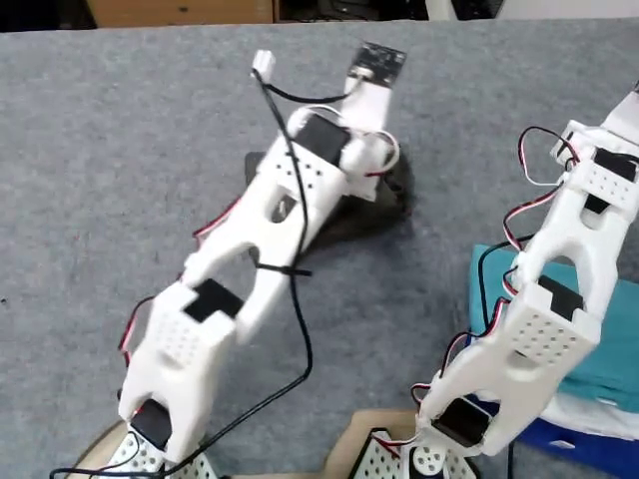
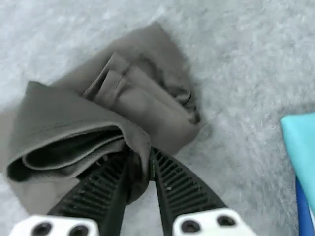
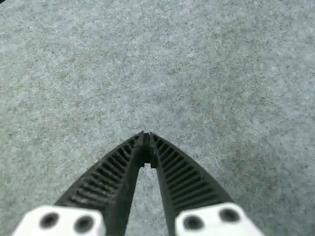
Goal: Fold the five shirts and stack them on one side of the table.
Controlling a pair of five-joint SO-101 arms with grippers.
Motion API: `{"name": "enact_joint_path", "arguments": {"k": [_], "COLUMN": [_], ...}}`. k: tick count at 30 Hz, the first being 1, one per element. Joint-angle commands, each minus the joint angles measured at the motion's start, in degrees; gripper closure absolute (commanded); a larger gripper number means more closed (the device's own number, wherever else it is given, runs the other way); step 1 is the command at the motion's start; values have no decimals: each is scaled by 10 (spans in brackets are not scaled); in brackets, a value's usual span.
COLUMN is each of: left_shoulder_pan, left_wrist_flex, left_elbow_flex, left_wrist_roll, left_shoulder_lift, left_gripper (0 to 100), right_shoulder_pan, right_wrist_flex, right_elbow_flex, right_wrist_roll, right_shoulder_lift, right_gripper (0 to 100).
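You are looking at a table cover (image 3: 221, 64) of rough, fuzzy grey cloth (felt-like). The brown shirt (image 2: 147, 103) is showing as matt woven fabric, and the teal shirt (image 2: 301, 147) is looking smoother. The left gripper (image 2: 142, 153) and right gripper (image 3: 146, 135) are wearing ribbed matt black plastic fingers (image 3: 177, 172) on smooth white plastic bodies.

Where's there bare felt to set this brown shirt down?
Widest bare table is left of the brown shirt; a strip lies beyond it too. A narrower gap separates it from the teal stack. The right edge is crowded: stack and right arm above.
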Motion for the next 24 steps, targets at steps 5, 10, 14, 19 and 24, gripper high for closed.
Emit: {"name": "enact_joint_path", "arguments": {"k": [5,10,14,19,24], "left_shoulder_pan": [25,33,37,23,-30], "left_wrist_flex": [-6,-15,-17,17,34], "left_elbow_flex": [-237,-318,-335,-339,-376], "left_wrist_roll": [27,79,78,93,142], "left_shoulder_lift": [135,195,213,214,212], "left_gripper": [979,979,978,789,733], "right_shoulder_pan": [8,7,7,5,-10], "right_wrist_flex": [-13,-13,-13,-13,-10], "right_elbow_flex": [-8,-8,-8,-7,-6], "right_wrist_roll": [-2,-2,-2,-1,28], "right_shoulder_lift": [-1,-1,-1,-1,-1], "right_gripper": [994,994,994,994,994]}}
